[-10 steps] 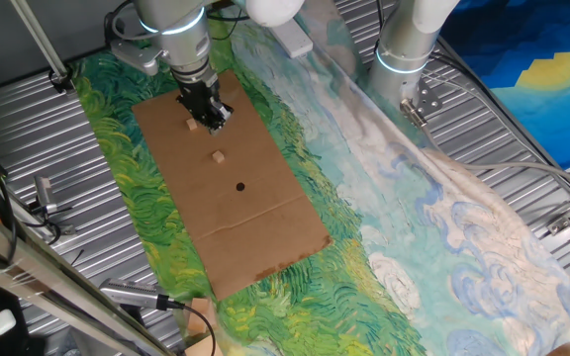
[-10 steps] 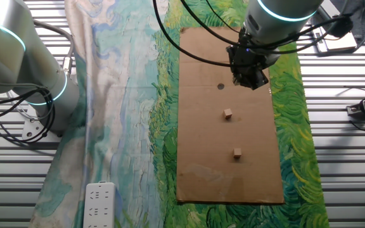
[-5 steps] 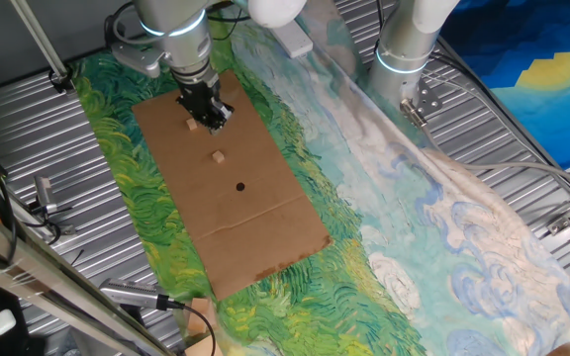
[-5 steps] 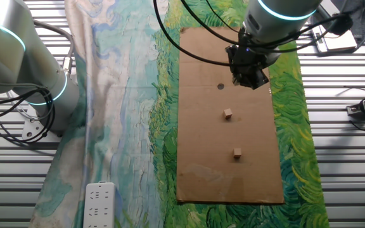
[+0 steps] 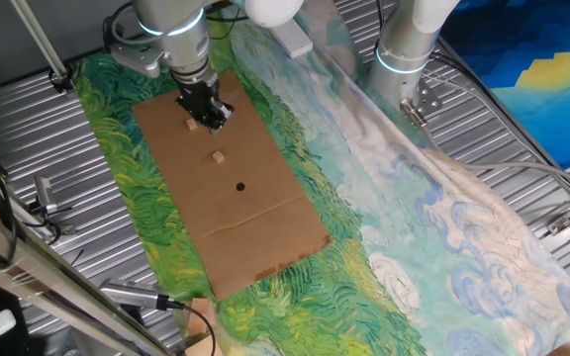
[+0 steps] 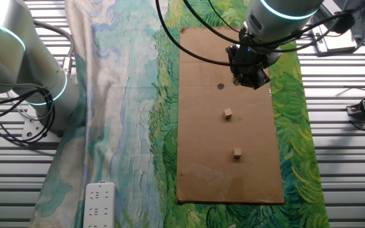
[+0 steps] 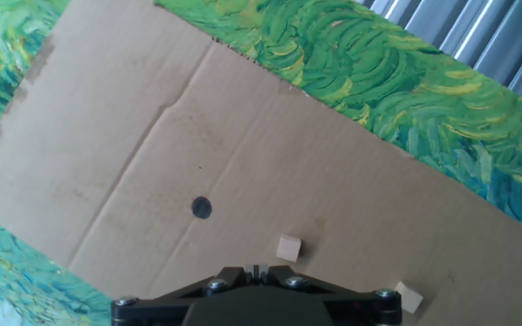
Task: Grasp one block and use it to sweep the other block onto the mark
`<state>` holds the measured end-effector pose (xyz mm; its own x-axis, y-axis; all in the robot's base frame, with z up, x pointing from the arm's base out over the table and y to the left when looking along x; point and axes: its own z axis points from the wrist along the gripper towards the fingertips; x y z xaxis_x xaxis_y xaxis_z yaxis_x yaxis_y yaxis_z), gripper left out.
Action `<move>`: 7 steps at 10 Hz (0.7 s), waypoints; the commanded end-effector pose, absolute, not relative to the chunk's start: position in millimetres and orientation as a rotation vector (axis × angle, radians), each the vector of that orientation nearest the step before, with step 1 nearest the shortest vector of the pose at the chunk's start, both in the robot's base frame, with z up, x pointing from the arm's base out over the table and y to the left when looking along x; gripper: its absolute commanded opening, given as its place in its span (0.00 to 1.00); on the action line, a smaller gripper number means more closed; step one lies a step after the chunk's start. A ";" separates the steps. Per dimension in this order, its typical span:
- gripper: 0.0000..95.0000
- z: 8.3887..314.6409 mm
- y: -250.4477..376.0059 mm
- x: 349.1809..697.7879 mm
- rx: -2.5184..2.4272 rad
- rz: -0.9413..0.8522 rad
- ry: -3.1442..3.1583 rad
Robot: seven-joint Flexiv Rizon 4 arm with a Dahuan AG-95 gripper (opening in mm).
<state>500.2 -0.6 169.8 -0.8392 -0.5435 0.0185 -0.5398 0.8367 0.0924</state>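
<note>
Two small tan cubes lie on the brown cardboard sheet (image 5: 265, 218): one cube (image 5: 218, 156) near the middle, the other cube (image 5: 192, 124) farther from the mark. The mark (image 5: 240, 186) is a round black dot. In the other fixed view the cubes (image 6: 227, 113) (image 6: 237, 152) and the mark (image 6: 220, 87) lie roughly in a line. My gripper (image 5: 211, 114) (image 6: 251, 77) hovers above the cardboard and holds nothing. In the hand view the gripper (image 7: 255, 271) has its fingers together, with the mark (image 7: 201, 207), one cube (image 7: 288, 248) and the other cube (image 7: 409, 296) below it.
The cardboard lies on a green and blue painted cloth (image 5: 384, 198) over a ribbed metal table. A second robot arm's base (image 5: 404, 49) stands at the cloth's far side. A white power strip (image 6: 98, 204) lies at the cloth's edge.
</note>
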 end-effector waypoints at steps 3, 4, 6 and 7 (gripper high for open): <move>0.00 170.1 0.1 499.9 0.884 -0.138 -2.966; 0.00 170.1 0.1 499.9 0.883 -0.137 -2.965; 0.00 170.1 0.1 499.9 0.902 -0.134 -2.957; 0.00 170.1 0.1 499.9 0.904 -0.133 -2.955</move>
